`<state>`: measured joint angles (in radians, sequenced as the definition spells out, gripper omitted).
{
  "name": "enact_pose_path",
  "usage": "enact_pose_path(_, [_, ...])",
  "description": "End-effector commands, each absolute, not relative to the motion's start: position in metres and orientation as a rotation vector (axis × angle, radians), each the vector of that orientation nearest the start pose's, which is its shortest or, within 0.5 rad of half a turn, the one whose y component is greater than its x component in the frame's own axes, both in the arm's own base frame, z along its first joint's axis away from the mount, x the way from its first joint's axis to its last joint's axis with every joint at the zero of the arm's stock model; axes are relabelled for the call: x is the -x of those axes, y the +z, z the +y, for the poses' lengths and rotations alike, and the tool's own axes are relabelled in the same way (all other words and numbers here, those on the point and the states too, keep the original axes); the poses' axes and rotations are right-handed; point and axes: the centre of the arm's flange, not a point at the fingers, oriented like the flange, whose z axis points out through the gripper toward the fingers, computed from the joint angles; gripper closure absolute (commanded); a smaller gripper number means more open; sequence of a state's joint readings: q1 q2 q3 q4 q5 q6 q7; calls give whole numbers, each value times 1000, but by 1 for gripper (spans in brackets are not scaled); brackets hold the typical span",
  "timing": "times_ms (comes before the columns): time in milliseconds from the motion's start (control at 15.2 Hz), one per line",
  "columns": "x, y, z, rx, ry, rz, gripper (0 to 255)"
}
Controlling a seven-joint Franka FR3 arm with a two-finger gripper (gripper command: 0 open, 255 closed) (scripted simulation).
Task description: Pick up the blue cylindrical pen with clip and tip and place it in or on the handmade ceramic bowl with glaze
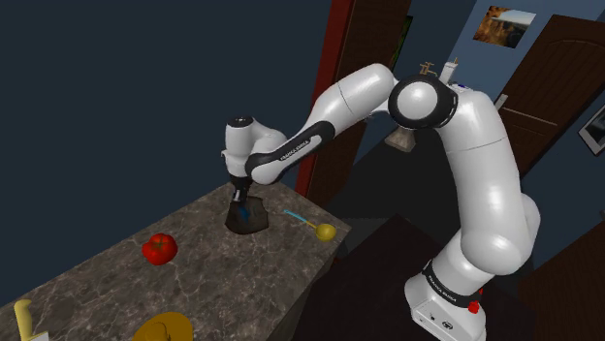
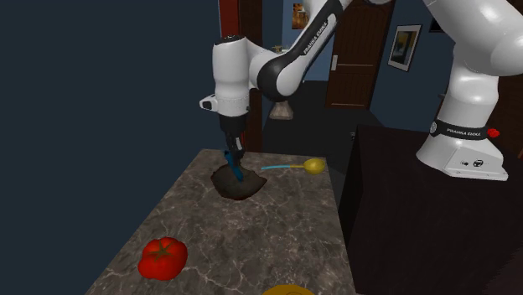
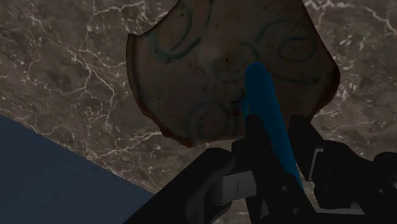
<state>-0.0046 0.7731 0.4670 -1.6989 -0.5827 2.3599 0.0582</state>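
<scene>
Shoulder view: claw (image 1: 239,202) grips pen (image 1: 243,210); spoon (image 1: 323,232) beside bowl (image 1: 255,225), tomato (image 1: 160,249) apart.

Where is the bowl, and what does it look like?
Find the marble counter, then follow the white arm down to its jaws, which hold a blue pen. The bowl sits right under them. It is dark brown with blue swirls inside, unlike the yellow spoon beside it or the red tomato.
</scene>
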Motion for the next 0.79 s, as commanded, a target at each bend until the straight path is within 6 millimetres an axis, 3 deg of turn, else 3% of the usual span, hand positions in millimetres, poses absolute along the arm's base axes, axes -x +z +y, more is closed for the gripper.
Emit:
enact_pose_path(0, [-637,181,246,3019,-49,-1120,255])
enact_pose_path(726, [-641,129,241,3019,-49,-1120,255])
